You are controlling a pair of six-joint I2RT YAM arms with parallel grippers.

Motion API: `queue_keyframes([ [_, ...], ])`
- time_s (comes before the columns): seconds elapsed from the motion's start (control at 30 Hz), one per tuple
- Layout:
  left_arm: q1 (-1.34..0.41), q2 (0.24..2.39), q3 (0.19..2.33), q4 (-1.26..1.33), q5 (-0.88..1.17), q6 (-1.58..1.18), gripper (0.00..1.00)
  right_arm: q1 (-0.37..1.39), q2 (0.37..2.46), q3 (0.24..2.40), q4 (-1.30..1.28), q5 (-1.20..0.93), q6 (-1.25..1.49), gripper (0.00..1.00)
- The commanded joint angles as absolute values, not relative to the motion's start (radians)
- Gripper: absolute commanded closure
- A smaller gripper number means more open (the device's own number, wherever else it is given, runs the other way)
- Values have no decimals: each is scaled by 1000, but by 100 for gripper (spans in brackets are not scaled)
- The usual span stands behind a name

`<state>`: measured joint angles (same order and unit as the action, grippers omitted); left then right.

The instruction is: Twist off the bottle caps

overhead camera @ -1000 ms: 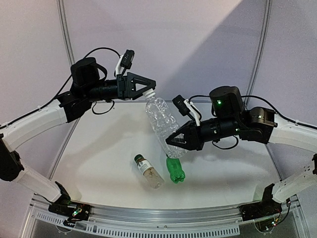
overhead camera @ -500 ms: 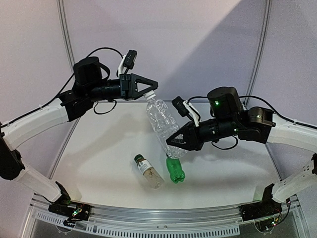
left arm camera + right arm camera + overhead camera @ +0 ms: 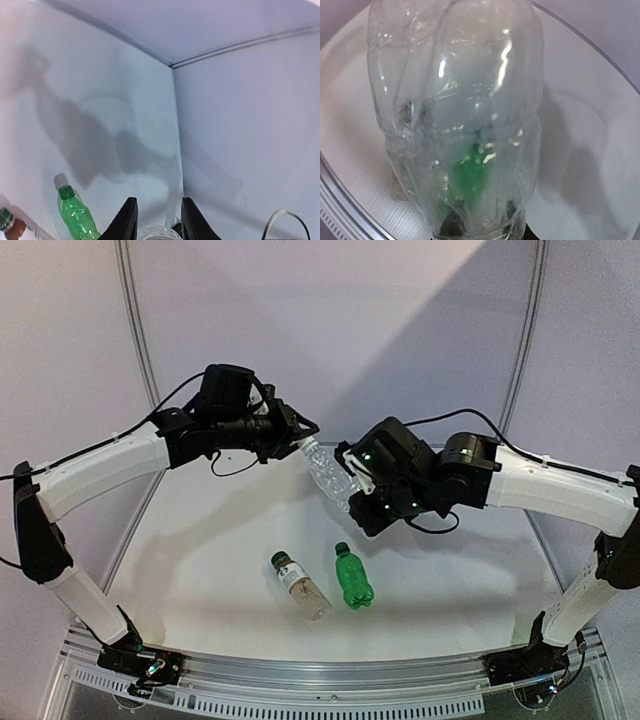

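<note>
While the clear ribbed bottle point(image 3: 328, 472) hangs in the air over the back part of the table point(image 3: 200, 540), tilted with its neck up and to the left, both arms have hold of it. The white cap point(image 3: 305, 446) on its neck sits between the fingers of the left gripper point(image 3: 299, 439), which is closed tight on it. The right gripper point(image 3: 352, 502) is closed around the lower end of the same bottle (in the right wrist view the clear body fills almost the whole picture). Lower down, two other bottles lie on the table, near each other but not touching. One is the green bottle point(image 3: 352, 582), with its dark green cap point(image 3: 341, 549) pointing toward the back of the table. To its left is the labelled bottle point(image 3: 300, 588), whose dark cap point(image 3: 279, 560) points to the back and slightly left. Both of these caps are on their bottles.
</note>
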<state>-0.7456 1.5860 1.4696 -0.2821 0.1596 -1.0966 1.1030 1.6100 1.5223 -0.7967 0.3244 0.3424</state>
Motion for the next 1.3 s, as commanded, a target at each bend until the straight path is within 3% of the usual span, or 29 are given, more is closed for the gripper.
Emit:
queue_keyframes([
  [0.0,-755,1642,1504,-512,123,-1249,100,1125,1669,1595,-870,593,376,100],
  [0.27,-755,1651,1518,-503,150,-1262,100,1137,1691,1590,-889,584,368,100],
  [0.3,-755,1648,1511,-490,155,-1258,97,1138,1689,1586,-880,576,366,100],
  [0.33,-756,1642,1501,-471,163,-1251,88,1137,1684,1582,-872,568,363,100],
  [0.47,-756,1587,1448,-392,155,-1209,37,1137,1659,1555,-838,532,353,100],
  [0.63,-749,1440,1353,-303,99,-1109,1,1137,1609,1507,-803,493,353,100],
  [0.87,-692,1272,1187,-168,178,-934,1,1132,1562,1491,-755,379,343,100],
  [1.1,-676,1212,1159,29,461,-706,1,1014,1395,1280,-367,-284,416,100],
  [1.27,-675,1238,1183,128,584,-731,1,1006,1350,1248,-290,-444,431,100],
])
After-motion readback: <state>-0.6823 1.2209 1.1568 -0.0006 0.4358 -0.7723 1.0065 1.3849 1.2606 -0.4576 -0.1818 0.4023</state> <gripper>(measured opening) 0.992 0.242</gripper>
